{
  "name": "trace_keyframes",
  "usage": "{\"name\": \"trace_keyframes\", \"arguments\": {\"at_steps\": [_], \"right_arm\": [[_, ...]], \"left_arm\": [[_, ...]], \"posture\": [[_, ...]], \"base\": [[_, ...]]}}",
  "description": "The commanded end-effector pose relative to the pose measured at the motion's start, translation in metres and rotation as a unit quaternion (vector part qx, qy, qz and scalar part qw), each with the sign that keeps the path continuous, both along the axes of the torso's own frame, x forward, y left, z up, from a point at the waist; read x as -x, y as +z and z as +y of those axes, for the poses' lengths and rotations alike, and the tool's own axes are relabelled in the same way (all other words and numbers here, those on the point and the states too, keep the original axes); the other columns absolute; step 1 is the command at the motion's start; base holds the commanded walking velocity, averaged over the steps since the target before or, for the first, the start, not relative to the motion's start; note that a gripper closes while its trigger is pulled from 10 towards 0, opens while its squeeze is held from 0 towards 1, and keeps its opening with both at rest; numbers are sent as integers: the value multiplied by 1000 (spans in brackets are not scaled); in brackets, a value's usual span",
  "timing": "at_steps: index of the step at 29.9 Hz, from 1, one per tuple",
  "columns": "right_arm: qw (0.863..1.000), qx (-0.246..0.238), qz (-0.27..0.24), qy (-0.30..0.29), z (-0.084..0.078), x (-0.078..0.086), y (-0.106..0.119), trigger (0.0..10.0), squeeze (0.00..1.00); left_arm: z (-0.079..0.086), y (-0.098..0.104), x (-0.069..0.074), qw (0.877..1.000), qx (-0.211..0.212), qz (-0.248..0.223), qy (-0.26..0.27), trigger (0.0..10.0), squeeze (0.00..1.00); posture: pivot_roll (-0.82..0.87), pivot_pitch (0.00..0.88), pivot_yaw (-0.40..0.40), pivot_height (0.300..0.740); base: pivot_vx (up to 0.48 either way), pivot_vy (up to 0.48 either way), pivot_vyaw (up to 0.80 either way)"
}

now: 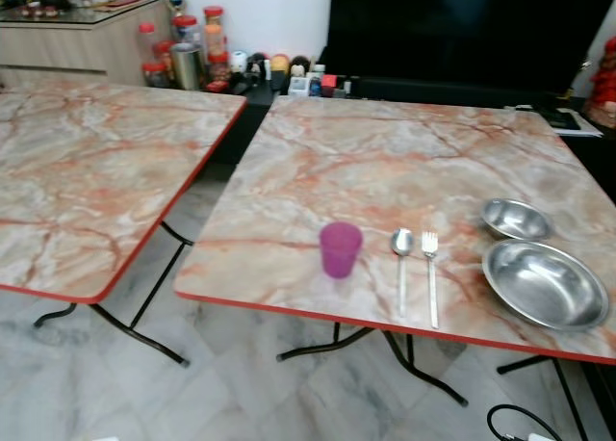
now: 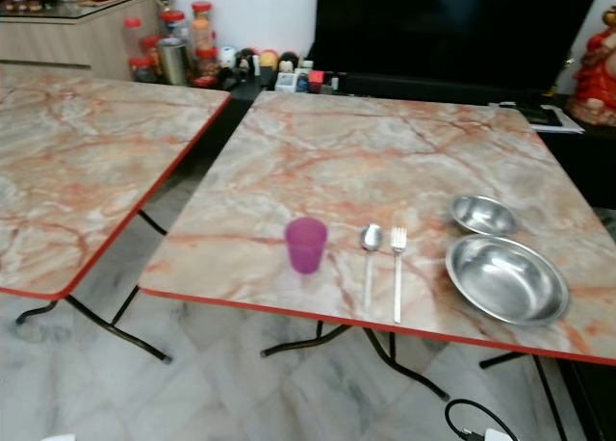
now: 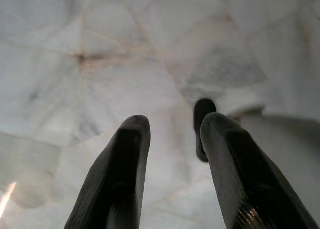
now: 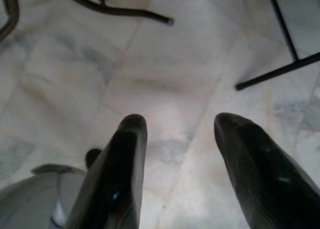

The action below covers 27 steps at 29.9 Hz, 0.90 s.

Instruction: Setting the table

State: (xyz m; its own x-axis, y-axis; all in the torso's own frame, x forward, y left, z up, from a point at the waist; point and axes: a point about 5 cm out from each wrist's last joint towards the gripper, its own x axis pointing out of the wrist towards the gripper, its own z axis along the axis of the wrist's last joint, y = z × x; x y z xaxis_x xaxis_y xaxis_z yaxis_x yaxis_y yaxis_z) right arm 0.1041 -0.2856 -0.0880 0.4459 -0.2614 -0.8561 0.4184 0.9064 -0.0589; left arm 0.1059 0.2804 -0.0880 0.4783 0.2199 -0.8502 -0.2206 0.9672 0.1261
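Note:
On the right marble-patterned table (image 1: 385, 162), near its front edge, stands a purple plastic cup (image 1: 340, 248). Right of the cup lie a spoon (image 1: 401, 264) and a fork (image 1: 431, 273), side by side with handles toward me. Further right sit a small steel bowl (image 1: 515, 219) and, in front of it, a larger steel plate (image 1: 544, 283). My left gripper (image 3: 172, 134) hangs over the floor, open and holding nothing. My right gripper (image 4: 182, 131) also hangs open over the floor near the table legs (image 4: 115, 9).
A second marble table (image 1: 87, 171) stands to the left, with a gap of tiled floor (image 1: 207, 195) between the two. Jars and small items (image 1: 192, 51) line the back wall beside a dark TV (image 1: 462, 27). A black cable (image 1: 510, 422) on my right arm shows at front right.

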Motion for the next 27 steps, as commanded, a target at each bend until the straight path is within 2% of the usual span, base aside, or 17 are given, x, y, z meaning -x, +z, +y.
{"name": "trace_keyframes", "arguments": {"at_steps": [1,6,10,13,16,19,25,27], "right_arm": [[1000,-5,-7,-1,2,-4,0,10000,0],[1000,3,-8,2,1,-4,1,10000,0],[1000,9,-4,5,1,-5,1,10000,0],[999,22,-6,43,-1,-9,3,10000,0],[1000,11,-19,6,1,-9,3,10000,0],[1000,9,-22,-4,1,-10,3,10000,0],[999,17,-26,14,1,-14,4,10000,0],[999,17,-30,26,1,-15,5,10000,0]], "left_arm": [[1,-1,7,1000,0,9,2,10000,0],[-8,-6,10,1000,3,14,3,10000,0],[-20,-9,5,1000,11,14,0,10000,0],[-28,-9,-5,1000,16,9,-1,10000,0],[-31,-8,-13,1000,17,5,-4,10000,0],[-34,-7,-18,1000,17,4,-8,10000,0],[-40,-5,-28,1000,18,-4,-16,10000,0],[-38,-6,-26,1000,16,-2,-15,10000,0]], "posture": [[-14,0,-41,732],[-15,0,-40,732],[-20,0,-38,732],[-20,0,-40,732],[-40,0,-30,732],[-44,0,-23,732],[-53,0,-16,732],[-52,0,-16,732]], "base": [[0,-465,-700],[0,-328,-140],[0,0,0],[0,0,0],[0,0,0],[0,0,0],[0,0,0],[0,0,0]]}}
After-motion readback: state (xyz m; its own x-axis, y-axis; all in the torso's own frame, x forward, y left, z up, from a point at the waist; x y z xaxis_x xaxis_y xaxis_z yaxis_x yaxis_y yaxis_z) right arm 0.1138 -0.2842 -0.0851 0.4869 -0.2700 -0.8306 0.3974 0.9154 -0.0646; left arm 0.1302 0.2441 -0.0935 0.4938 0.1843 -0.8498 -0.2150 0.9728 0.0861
